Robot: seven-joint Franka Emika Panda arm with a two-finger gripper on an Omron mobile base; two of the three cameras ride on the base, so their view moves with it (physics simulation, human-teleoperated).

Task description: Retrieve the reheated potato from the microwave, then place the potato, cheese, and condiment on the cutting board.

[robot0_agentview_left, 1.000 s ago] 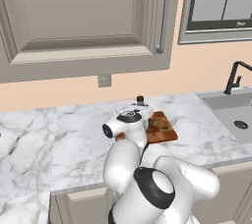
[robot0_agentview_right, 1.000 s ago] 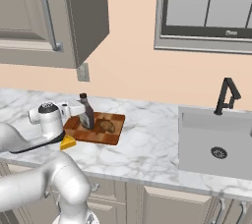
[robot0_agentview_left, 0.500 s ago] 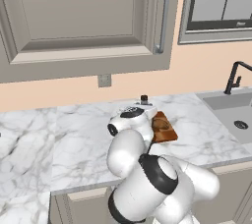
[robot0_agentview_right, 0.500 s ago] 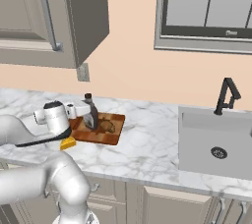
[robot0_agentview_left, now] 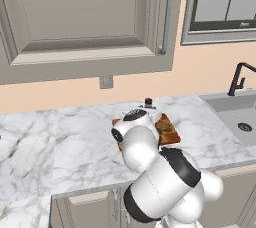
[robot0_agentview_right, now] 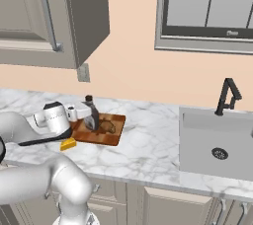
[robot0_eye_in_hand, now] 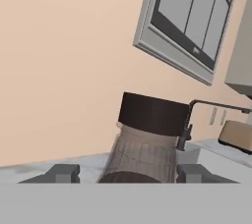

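Here, from left to right, we see the cheese (robot0_agentview_right: 68, 144) on the counter (robot0_agentview_right: 148, 145), then our gripper (robot0_agentview_right: 88, 115) with jaws apart either side of the upright bottle (robot0_agentview_right: 91, 114), which stands on the cutting board (robot0_agentview_right: 109, 135), and the potato (robot0_agentview_right: 107, 127) lying at four o'clock of it.

I can read no text, number or brand anywhere in these frames. The window (robot0_agentview_right: 205, 9), at the upper right of the right base view, carries a small pale mark on the dark strip under its glass, and the same mark shows in the hand view at upper right, but it is too small for me to make out. The condiment (robot0_eye_in_hand: 145, 139), at the lower centre of the hand view, shows me only its dark cap and a finely gridded neck, with no lettering I can pick out.
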